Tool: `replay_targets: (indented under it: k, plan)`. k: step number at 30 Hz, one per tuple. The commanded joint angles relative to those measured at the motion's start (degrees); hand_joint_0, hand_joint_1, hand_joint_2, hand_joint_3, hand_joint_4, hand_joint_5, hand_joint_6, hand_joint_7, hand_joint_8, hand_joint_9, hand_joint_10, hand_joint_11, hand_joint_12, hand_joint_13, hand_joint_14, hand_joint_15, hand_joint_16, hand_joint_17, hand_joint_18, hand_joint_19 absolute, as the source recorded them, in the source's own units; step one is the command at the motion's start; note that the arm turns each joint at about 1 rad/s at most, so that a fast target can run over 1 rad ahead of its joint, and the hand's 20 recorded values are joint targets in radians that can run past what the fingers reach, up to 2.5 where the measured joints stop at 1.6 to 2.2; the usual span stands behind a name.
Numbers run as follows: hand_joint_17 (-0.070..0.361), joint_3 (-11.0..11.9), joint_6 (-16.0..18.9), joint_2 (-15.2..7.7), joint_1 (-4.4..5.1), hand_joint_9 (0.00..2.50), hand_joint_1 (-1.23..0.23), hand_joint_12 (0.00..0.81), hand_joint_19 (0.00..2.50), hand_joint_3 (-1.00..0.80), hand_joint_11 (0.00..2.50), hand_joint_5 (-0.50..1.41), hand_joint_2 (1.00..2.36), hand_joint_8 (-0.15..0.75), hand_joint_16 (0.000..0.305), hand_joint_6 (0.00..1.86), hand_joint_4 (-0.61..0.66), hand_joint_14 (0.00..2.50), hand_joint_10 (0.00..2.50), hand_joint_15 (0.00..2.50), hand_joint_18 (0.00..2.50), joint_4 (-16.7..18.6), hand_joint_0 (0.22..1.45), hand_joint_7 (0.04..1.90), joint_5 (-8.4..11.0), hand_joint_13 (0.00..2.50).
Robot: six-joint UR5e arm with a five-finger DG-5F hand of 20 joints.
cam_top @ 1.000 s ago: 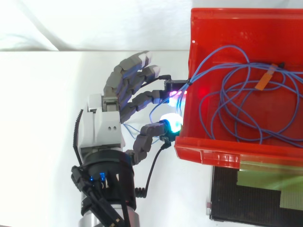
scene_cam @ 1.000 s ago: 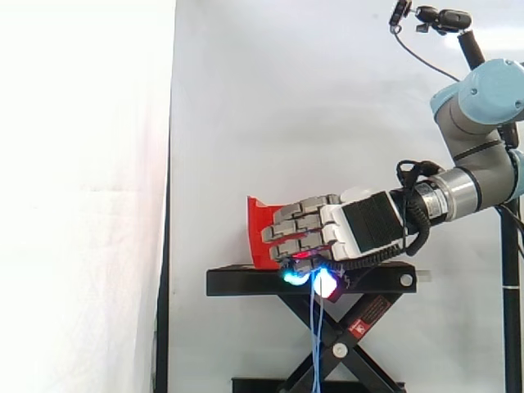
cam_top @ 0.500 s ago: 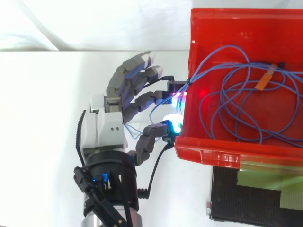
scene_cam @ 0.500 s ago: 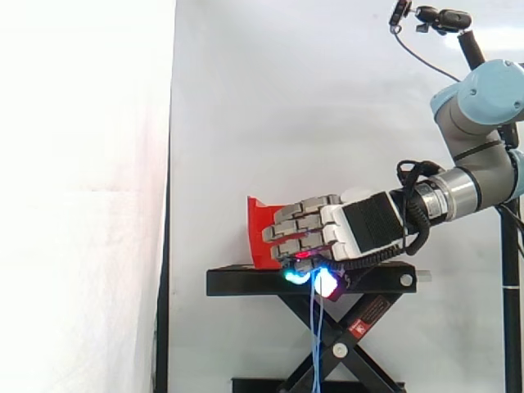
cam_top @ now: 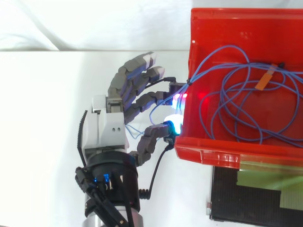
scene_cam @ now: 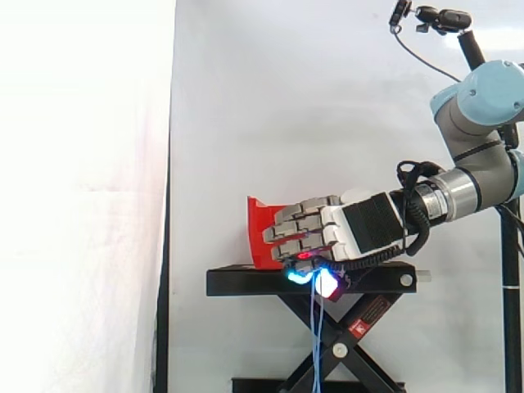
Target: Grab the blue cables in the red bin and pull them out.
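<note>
White curtain [scene_cam: 286, 123] behind; in front of it a black stand [scene_cam: 246, 282] carrying one red bin [scene_cam: 260, 225].

Side view.
- Hand [scene_cam: 360, 225]: reaches in from the right at the bin's near end. Fingers are curled, and the glowing fingertips [scene_cam: 296, 277] are closed at the stand's edge.
- Blue cables [scene_cam: 316, 344]: thin strands hanging straight down from those fingertips, in front of the stand.
- Change over the last second: none that I can make out; the pose is as it was.

Top view.
- Red bin [cam_top: 208, 156]: one.
- Blue cables [cam_top: 236, 94]: coiled loosely inside, with an orange tag [cam_top: 267, 78] on one strand. A few strands cross the left wall towards the hand.
- Hand [cam_top: 102, 135]: just outside that wall, thumb and a finger pinched on the strands. A short blue loop lies between thumb and palm.
- Change: the palm has shifted slightly towards the bin. The coil in the bin looks unmoved.

Assessment: grip secured, pull barely begun. Nearly all the cable is yet to come out.
</note>
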Motion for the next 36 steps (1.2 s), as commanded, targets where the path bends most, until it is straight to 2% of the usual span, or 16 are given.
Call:
replay_targets:
  k: [1,14,23,27,36]
  plan:
    - [0.09,0.0,0.05,0.0,-0.02,0.77,-0.89,0.314,0.6,-1.0,0.55,0.92,1.0,0.255,0.04,0.1,0.17,0.02,0.02,0.46,0.44,0.0,0.91,0.73,0.01,0.56]
    - [0.087,0.0,0.05,0.0,-0.02,0.85,-0.85,0.314,0.6,-1.0,0.6,0.91,1.0,0.258,0.039,0.53,0.16,0.02,0.02,0.47,0.47,0.0,0.95,0.6,0.01,0.62]
    - [0.087,0.0,0.14,0.0,0.6,0.86,-0.83,0.316,0.59,-1.0,0.61,0.91,1.0,0.262,0.039,0.6,0.17,0.02,0.02,0.48,0.48,-0.35,0.96,0.57,0.09,0.63]
    - [0.087,0.0,1.19,0.09,1.65,0.86,-0.82,0.315,0.59,-1.0,0.6,0.91,1.0,0.264,0.039,0.6,0.17,0.02,0.02,0.48,0.48,-0.44,0.96,0.57,-0.17,0.63]
    - [0.087,0.0,6.82,0.0,3.85,0.86,-0.82,0.318,0.59,-1.0,0.61,0.91,1.0,0.262,0.039,0.6,0.17,0.02,0.02,0.48,0.48,-0.26,0.96,0.56,-0.96,0.63]
